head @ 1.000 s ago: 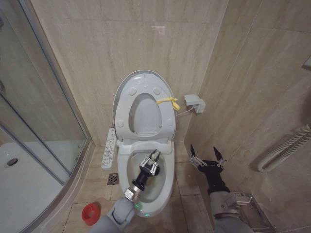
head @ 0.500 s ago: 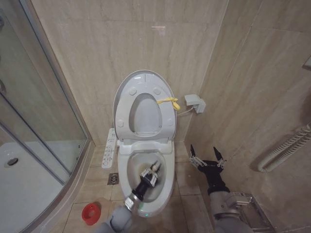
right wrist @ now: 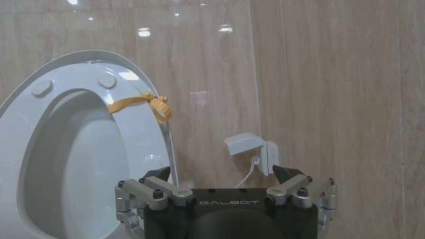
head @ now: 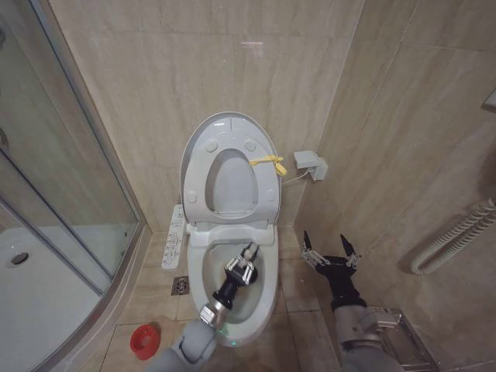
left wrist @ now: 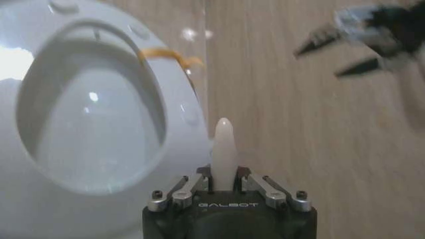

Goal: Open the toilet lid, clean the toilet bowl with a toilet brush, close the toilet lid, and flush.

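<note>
Light: bright, even, from overhead.
Glare: ceiling lamps mirrored on my wall tiles point(right wrist: 199, 59).
Blur: my left wrist view, soft throughout.

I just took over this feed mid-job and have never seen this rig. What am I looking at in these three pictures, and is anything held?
You are seeing a two-armed wheeled robot in a bathroom. The wide picture comes from its head, looking down; the other two come from cameras on each wrist.

The toilet lid stands raised against the wall, a yellow tie at its edge. The left gripper is above the toilet bowl, its jaws shut on the white handle of the toilet brush. The right gripper hangs beside the bowl with jaws open, holding nothing.

On the floor sit the brush's red holder and a floor drain. A glass shower enclosure stands to the left.
</note>
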